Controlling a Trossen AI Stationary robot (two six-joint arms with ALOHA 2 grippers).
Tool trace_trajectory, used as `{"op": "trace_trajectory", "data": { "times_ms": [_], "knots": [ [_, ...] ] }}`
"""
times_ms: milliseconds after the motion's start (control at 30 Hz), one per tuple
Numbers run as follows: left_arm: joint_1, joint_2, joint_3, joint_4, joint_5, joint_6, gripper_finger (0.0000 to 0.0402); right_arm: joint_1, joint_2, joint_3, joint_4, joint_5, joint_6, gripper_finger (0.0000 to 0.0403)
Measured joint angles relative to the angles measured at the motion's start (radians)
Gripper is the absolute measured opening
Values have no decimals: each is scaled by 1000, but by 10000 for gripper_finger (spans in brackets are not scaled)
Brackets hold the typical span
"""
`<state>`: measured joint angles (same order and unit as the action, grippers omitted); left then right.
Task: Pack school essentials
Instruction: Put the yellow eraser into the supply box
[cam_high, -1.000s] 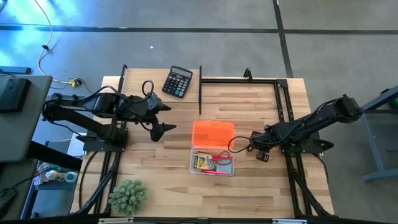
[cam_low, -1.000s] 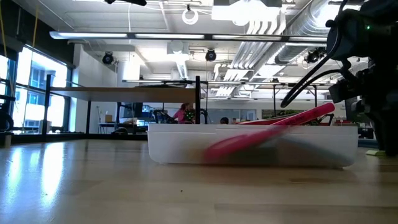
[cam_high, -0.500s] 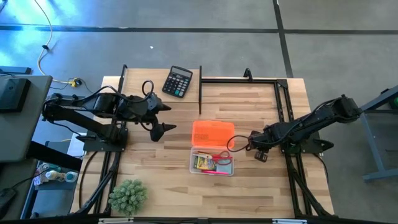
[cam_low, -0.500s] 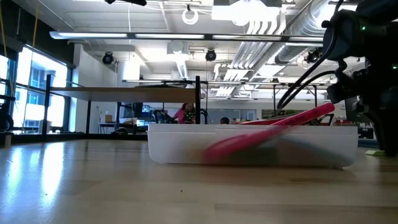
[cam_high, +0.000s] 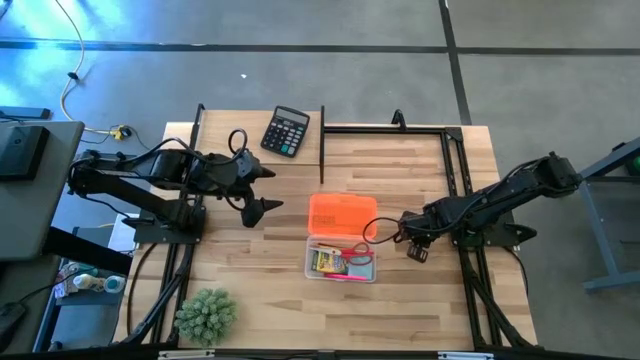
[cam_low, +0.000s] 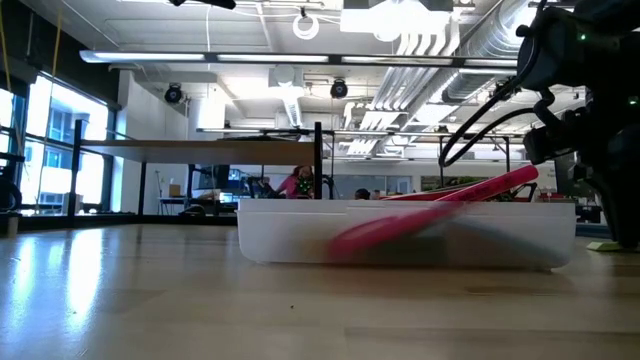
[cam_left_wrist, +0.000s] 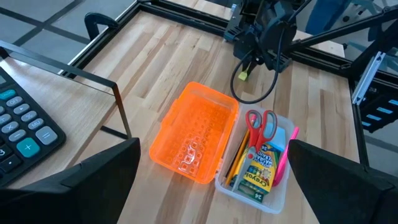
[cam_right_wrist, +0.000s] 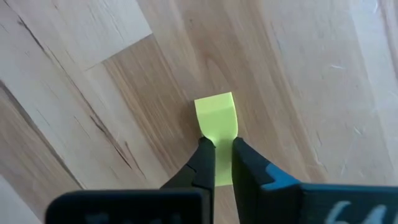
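Note:
A clear tray (cam_high: 341, 262) stands mid-table with its orange lid (cam_high: 342, 213) folded open on the far side. In it lie the red-handled scissors (cam_left_wrist: 261, 124), a crayon pack (cam_left_wrist: 257, 171), a pencil (cam_left_wrist: 236, 158), a pink-red pen (cam_left_wrist: 285, 158) and a light-blue note pad (cam_left_wrist: 283, 134). My right gripper (cam_high: 417, 252) points down just right of the tray, shut on the small yellow eraser (cam_right_wrist: 216, 117). My left gripper (cam_high: 272, 188) hangs open above the table's left part, holding nothing. My right gripper pinches one end of the eraser (cam_right_wrist: 217, 142) between its two fingertips (cam_right_wrist: 204, 155), coming from above and pointing down. The eraser's other end sticks out past the tips. Whether it rests on the wood or hangs just above it, I cannot tell.
A black calculator (cam_high: 286, 131) lies at the far edge, and a green spiky plant (cam_high: 206, 315) stands at the near left corner. Black frame rails (cam_high: 322, 145) run along the far side and both sides of the table. Bare wood lies between the tray and the left arm.
My right gripper has rolled slightly at the wrist while staying beside the tray's right side. The left arm and the things in the tray have kept still.

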<state>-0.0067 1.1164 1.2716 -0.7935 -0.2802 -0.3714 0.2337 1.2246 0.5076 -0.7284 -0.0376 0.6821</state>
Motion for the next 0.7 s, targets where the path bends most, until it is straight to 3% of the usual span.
{"op": "trace_trajectory", "data": {
  "times_ms": [400,700],
  "knots": [
    [0,0,0,0,0,0,395,3,-2,72,35,-62,-5,6],
    [0,0,0,-1,0,15,395,28,-3,150,31,1,42,10]
  ]
}}
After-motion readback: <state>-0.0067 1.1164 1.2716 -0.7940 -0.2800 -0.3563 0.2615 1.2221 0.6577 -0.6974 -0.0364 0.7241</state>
